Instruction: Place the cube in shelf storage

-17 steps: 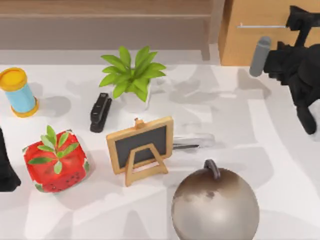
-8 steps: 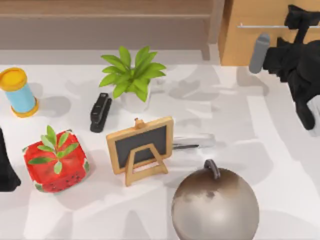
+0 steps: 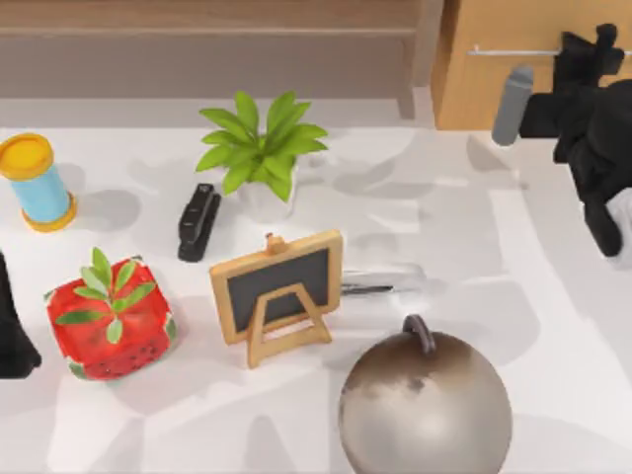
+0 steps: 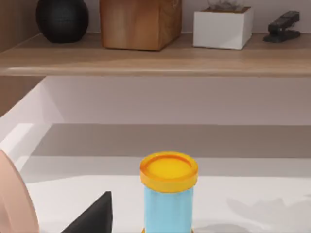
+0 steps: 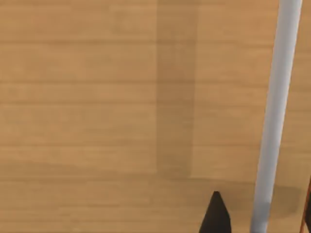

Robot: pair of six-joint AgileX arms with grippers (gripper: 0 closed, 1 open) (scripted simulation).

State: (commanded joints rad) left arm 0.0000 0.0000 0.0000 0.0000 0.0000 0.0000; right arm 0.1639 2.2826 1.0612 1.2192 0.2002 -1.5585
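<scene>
Shelf storage point(image 3: 207, 44) spans 11–12 o'clock, drawer cabinet point(image 3: 504, 84) at 1 w/ silver handle point(image 3: 513, 50). Right hand point(image 3: 585, 47) sits at that handle, grip can't be told. Likely opening the drawer; cube's whereabouts can't be told. Left arm point(image 3: 15, 331) parked at 9.

right arm point(image 3: 592, 148): matte black, blocky, angular housings stacked in steps
right arm side part point(image 3: 513, 107): smooth grey cylinder with rounded ends, jutting from the black body
right gripper point(image 3: 585, 49): black, chunky, squared-off outline
right fingertip point(image 5: 215, 213): black, tapering to a sharp point
left arm point(image 3: 14, 331): plain black, rounded bulk at the table's left edge
left fingertip point(image 4: 92, 217): black, wedge-shaped
</scene>
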